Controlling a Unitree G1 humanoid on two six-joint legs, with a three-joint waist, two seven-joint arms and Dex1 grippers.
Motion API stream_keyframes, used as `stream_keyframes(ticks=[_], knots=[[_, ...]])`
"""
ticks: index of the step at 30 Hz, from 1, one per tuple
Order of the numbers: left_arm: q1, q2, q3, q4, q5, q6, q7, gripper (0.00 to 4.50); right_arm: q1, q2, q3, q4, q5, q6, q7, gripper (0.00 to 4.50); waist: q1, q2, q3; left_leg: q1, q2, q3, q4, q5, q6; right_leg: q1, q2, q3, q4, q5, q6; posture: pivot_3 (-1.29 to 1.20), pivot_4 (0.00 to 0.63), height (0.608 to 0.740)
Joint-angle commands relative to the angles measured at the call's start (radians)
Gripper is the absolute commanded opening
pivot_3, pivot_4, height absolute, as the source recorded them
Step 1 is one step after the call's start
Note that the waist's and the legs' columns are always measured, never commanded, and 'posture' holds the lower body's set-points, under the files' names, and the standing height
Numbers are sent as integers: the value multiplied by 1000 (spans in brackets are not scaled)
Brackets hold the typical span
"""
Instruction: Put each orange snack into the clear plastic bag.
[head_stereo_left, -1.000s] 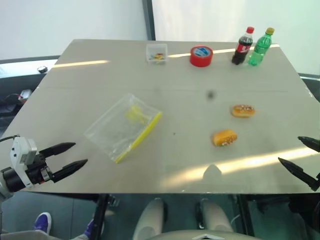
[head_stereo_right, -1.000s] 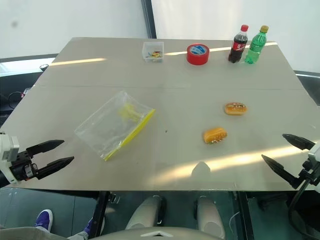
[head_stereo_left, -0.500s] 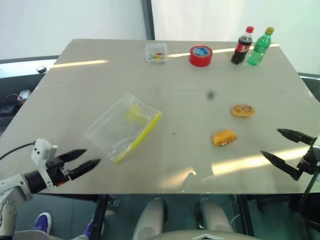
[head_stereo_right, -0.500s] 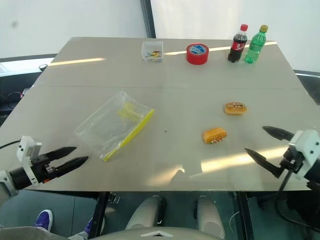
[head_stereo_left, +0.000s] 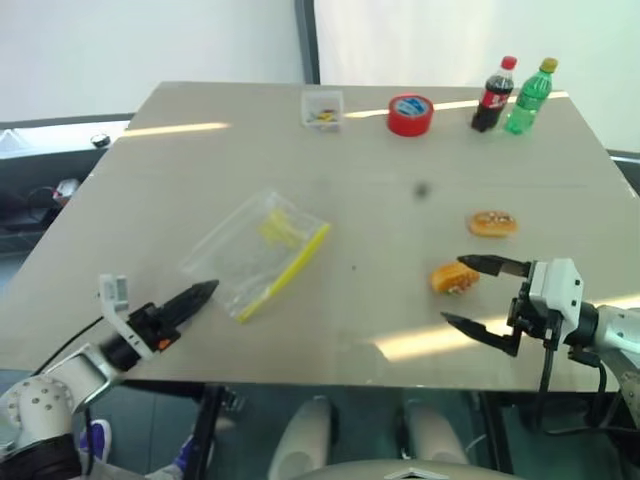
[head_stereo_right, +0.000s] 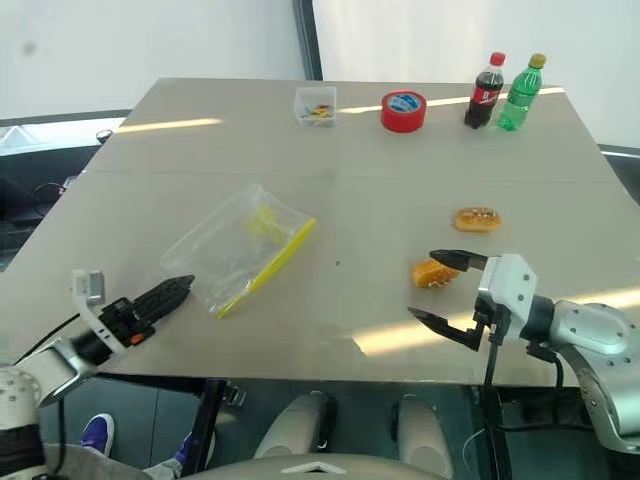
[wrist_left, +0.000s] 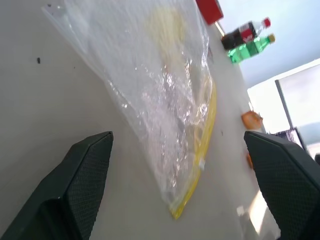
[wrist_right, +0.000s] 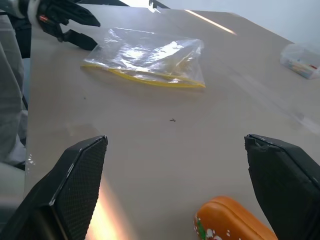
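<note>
The clear plastic bag (head_stereo_left: 262, 250) lies flat on the table's left half, its yellow seal strip (head_stereo_left: 285, 272) facing the middle. Two orange snacks sit on the right: a burger-like one (head_stereo_left: 452, 278) and a hot-dog-like one (head_stereo_left: 492, 223) farther back. My left gripper (head_stereo_left: 196, 297) is open, turned edge-on and low over the table, with its tips just short of the bag's near corner (wrist_left: 172, 210). My right gripper (head_stereo_left: 457, 290) is open and empty, its fingertips on either side of the nearer snack (wrist_right: 235, 220), which lies close to one finger without visible contact.
At the far edge stand a small clear box (head_stereo_left: 322, 108), a red tape roll (head_stereo_left: 410, 114), a cola bottle (head_stereo_left: 488, 82) and a green bottle (head_stereo_left: 527, 83). The table's front edge (head_stereo_left: 330, 358) runs just behind both grippers.
My right gripper has swung left from the table's right edge to the nearer snack. My left gripper has moved toward the bag's near corner and rolled edge-on. The view shifted slightly.
</note>
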Motion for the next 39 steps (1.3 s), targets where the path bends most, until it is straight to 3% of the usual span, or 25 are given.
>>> stream_keyframes(ticks=[1, 7, 8, 11, 12, 15, 17, 22, 30, 35, 39], knots=[[-28, -73, -41, -11, -20, 34, 99, 4452, -12, -10, 1, -39, -3, -26, -1, 4500, 3, 0, -1, 1, 0, 0, 0, 0, 0, 1, 0, 0, 0, 0, 0, 0, 150, 740], [-105, -180, -48, 32, -64, 74, 243, 4452, -27, -3, 29, -48, -56, -50, -33, 4500, 2, 1, -3, 1, -1, 0, 1, 0, 0, 2, 3, 0, -1, 0, 0, 0, 150, 740], [-111, -186, -52, 37, -64, 75, 253, 3947, -31, -3, 36, -49, -69, -54, -39, 4500, 1, 1, -3, 1, -1, 0, 1, 0, 0, 2, 3, 0, -1, 0, 0, 0, 150, 740], [-143, -202, -58, 55, -93, 110, 285, 2995, -48, -20, 78, -51, -139, -45, -65, 4500, 0, 1, -4, 1, -2, 0, 1, 0, 0, 2, 4, 1, -1, 0, 0, 0, 150, 740], [-156, -207, -55, 59, -108, 122, 299, 2366, -57, -22, 93, -51, -169, -46, -78, 4500, 1, 1, -4, 1, -2, 0, 1, 0, 0, 2, 4, 1, -1, 0, 0, 0, 150, 740], [-196, -220, -25, 60, -169, 164, 364, 1131, -112, -1, 150, -33, -227, -69, -108, 4500, 2, 2, -4, 0, -3, -1, 1, 0, 0, 2, 4, 0, -1, 0, 0, 0, 150, 740], [-226, -234, 7, 51, -244, 191, 427, 74, -165, 27, 202, -6, -284, -101, -135, 4500, 3, 2, -4, 1, -3, -2, 2, 0, 0, 2, 4, -1, 0, 0, 0, 0, 150, 740], [-283, -282, 50, -12, -484, 168, 619, 74, -333, 120, 361, 170, -573, -251, -278, 4500, -3, -6, -2, -1, -3, -3, 4, 0, 0, 2, 4, -2, 0, 0, 1, 0, 150, 740], [-313, -263, -90, -100, -892, 24, 931, 74, -570, 281, 534, 547, -979, -459, -627, 4500, -17, -11, -2, -14, -4, -1, 7, 3, -6, -15, 3, 1, 9, 0, 0, 0, 150, 740], [-326, -234, -153, -138, -953, -4, 976, 74, -688, 333, 566, 719, -1158, -503, -862, 4500, -25, -12, -2, -14, -6, -1, 7, 4, -7, -16, 4, 2, 13, 0, 0, 0, 150, 740], [-335, -235, -167, -154, -953, -18, 982, 74, -736, 349, 584, 792, -1215, -532, -942, 4500, -26, -12, -2, -14, -8, -1, 7, 5, -8, -16, 5, 2, 13, 0, 0, 0, 150, 740]])
